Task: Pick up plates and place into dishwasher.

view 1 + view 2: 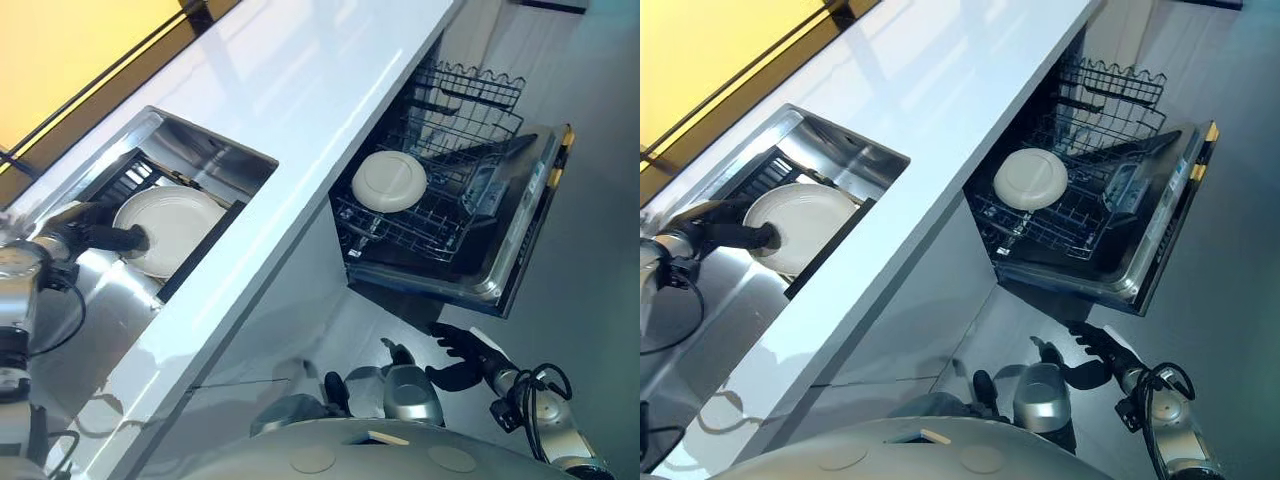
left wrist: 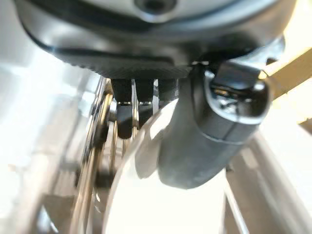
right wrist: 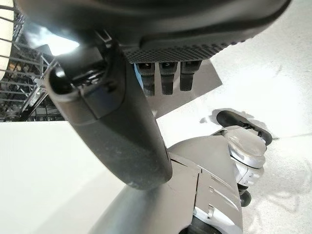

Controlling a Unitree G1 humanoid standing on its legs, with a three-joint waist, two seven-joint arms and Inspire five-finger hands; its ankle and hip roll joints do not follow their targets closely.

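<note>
One round white plate [image 1: 389,181] racked in the dishwasher's wire basket [image 1: 440,215]; left hand [image 1: 95,232] closing on the cream sink plate [image 1: 172,228] at 9 o'clock; right hand [image 1: 470,356] relaxed, empty.

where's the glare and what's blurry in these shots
Left eye view: window light glares off the glossy white countertop. Left wrist view: the dark left hand and the round white plate in the sink it is about to pinch are soft-focused. Right wrist view: the dark right hand looms fairly sharp; the floor behind is softer.

Sink, left: dark left hand [image 1: 735,236] touching a round white plate [image 1: 805,223] in the steel sink [image 1: 855,155].
Dishwasher, right: second round white plate [image 1: 1030,178] on the wire rack [image 1: 1080,215].
Right hand [image 1: 1102,352]: low, near, fingers relaxed, empty.
</note>
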